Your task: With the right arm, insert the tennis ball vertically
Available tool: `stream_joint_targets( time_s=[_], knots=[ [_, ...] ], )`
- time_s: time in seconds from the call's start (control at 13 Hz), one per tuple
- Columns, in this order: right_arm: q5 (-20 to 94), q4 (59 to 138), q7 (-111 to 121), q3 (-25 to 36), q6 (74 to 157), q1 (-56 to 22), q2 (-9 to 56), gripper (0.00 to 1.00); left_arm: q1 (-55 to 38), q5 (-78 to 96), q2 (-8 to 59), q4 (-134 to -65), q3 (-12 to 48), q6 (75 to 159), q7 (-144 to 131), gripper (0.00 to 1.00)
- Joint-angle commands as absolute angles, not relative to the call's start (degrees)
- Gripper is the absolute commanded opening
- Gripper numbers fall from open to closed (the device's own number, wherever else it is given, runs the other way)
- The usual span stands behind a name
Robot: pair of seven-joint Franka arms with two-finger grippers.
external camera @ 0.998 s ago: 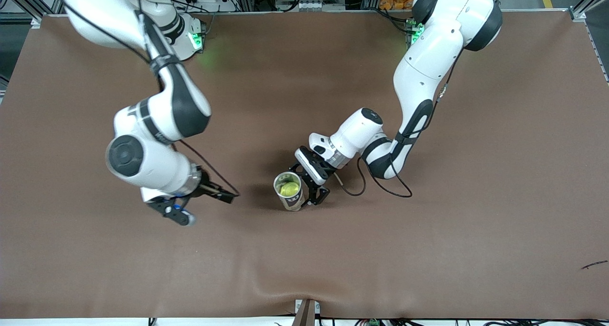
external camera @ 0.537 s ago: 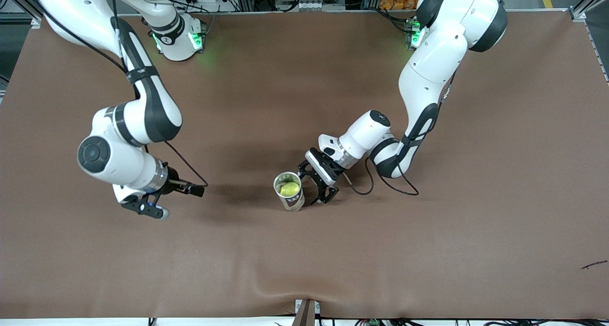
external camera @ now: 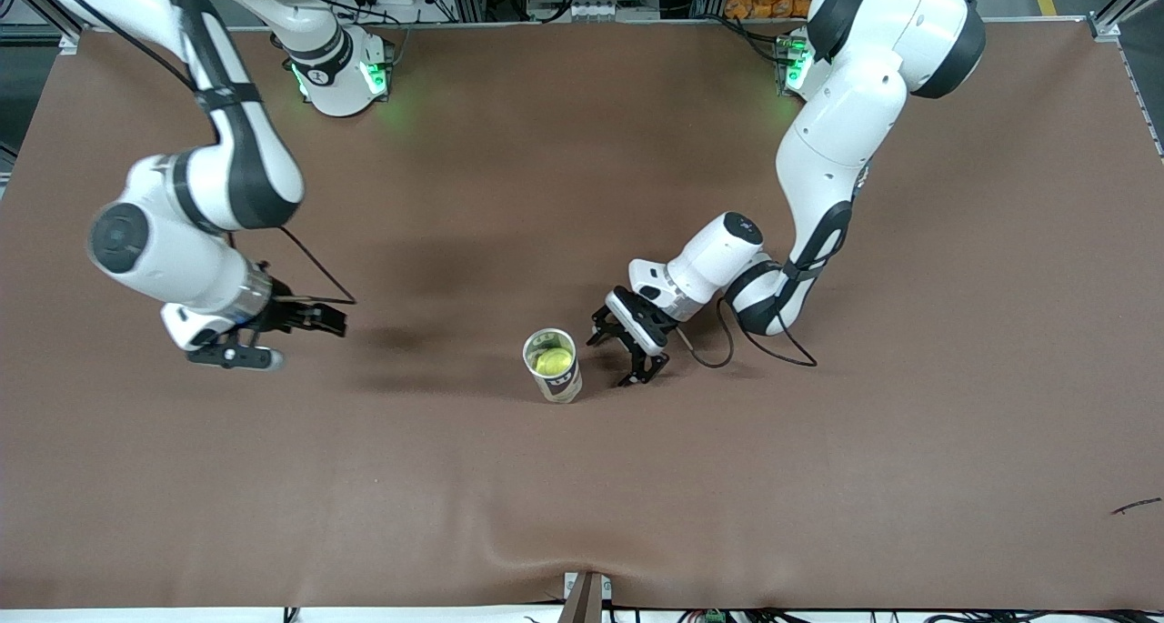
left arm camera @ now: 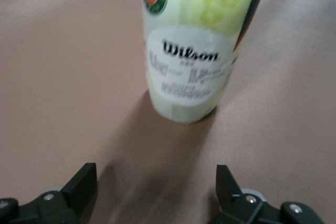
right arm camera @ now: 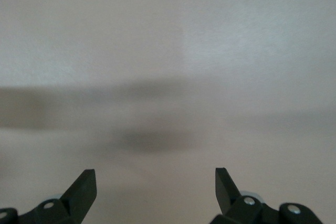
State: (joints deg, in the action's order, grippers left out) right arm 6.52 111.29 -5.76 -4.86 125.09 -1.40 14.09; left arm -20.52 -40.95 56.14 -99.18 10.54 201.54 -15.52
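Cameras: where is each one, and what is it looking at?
Front view: high across the table, facing both arms; shows the can, left claw beside it and right claw over bare table.
Left wrist view: on the left wrist, facing the can; its open fingertips show.
Right wrist view: on the right wrist, facing bare table; its open fingertips show.
Shared: front and left wrist views both show the can.

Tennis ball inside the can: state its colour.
Yellow-green; the tennis ball shows best in the front view, down in the can.
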Motion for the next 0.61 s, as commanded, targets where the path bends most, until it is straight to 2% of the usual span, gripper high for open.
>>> stream_joint_targets(
  time_s=[0.0,0.23,0.54],
  knots=[
    [5.98,113.73,1.65,-5.98,123.05,0.70,8.63,1.00,-18.82,-42.19,53.26,-103.97,10.63,202.06,-16.00,1.00],
    [3.53,112.25,4.83,-5.89,118.93,1.84,6.59,1.00,-17.06,-42.19,51.69,-106.08,10.72,202.06,-16.00,1.00],
    [2.99,104.18,5.45,-5.98,106.47,3.52,6.50,1.00,-13.28,-42.36,51.33,-106.17,11.07,202.06,-16.96,1.00]
  ],
)
